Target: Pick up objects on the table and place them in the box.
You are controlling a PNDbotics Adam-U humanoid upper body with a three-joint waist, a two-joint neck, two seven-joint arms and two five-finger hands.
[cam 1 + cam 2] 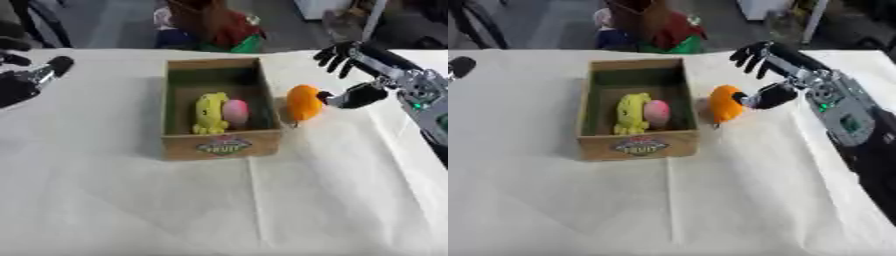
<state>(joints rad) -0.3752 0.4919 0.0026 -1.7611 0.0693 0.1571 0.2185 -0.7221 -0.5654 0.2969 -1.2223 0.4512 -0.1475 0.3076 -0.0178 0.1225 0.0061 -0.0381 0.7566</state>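
Box (222, 145) sits mid-desk (262, 210), open top, a "FRUIT" label (224, 146) on the near wall. Inside: a yellow toy (209, 113) with a pink item (234, 111) touching its right side, both toward the near end of the box.

Right robot hand (773, 75) comes in from the upper right. Its thumb (768, 96) is against the right side of an orange item (724, 104); the other fingers (751, 54) are spread and raised up and back, off the orange item. So it looks like a thumb contact, not a wrap. No finger is behind the orange item. The orange item is just outside the box's right wall, beside the rim, not inside. Can't tell whether it rests on the desk or is lifted slightly.

Left robot hand (26, 80) shows at the left edge in the left eye view: dark palm, fingers sticking out, nothing in it, well apart from the box. The right eye view shows only a black tip of it at the left edge.

The right eye view shows more of the right forearm (846, 117), with a green light on it.

White cloth covers the desk.
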